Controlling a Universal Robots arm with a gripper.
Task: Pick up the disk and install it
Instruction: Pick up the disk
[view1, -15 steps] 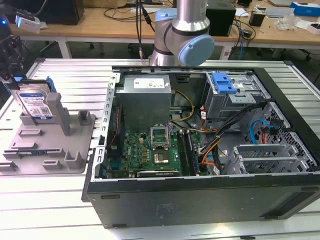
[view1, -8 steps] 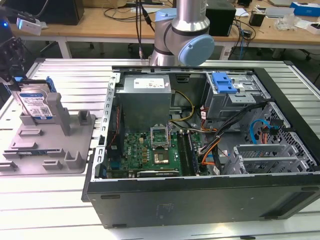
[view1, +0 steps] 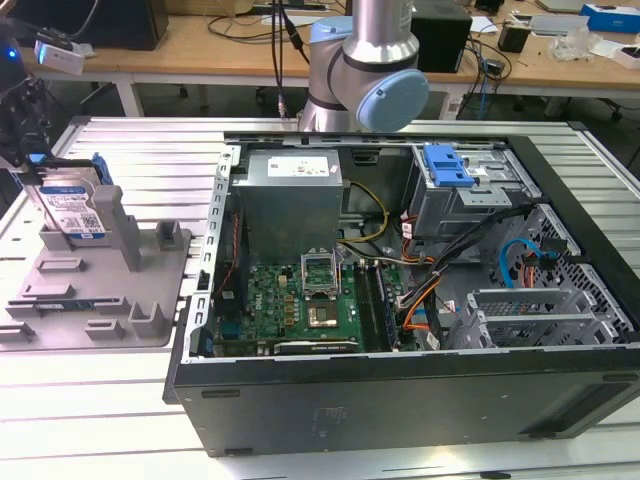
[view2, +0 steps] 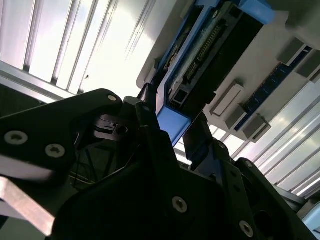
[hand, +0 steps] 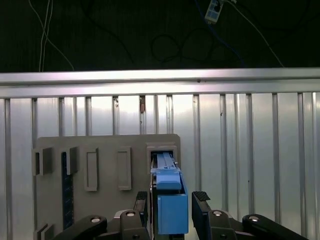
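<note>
Grasping is the step in hand, as I judge it. At the exterior view's left the gripper (hand: 171, 202) hangs over the disk (view1: 75, 210), which stands on edge in a slot of the grey fixture tray (view1: 150, 300). In the first wrist view its fingers (hand: 201, 200) straddle the disk's blue carrier rail, narrowly parted, with a sliver of gap on one side, so nothing looks clamped. Toward the exterior view's right lies the open computer case (view1: 400, 400), and further right its drive cage with a blue latch (view1: 447, 165), well apart from the disk. By my reading, a firm squeeze on the rail and a straight pull out of the slot, clear of the tray's posts, are what this calls for.
</note>
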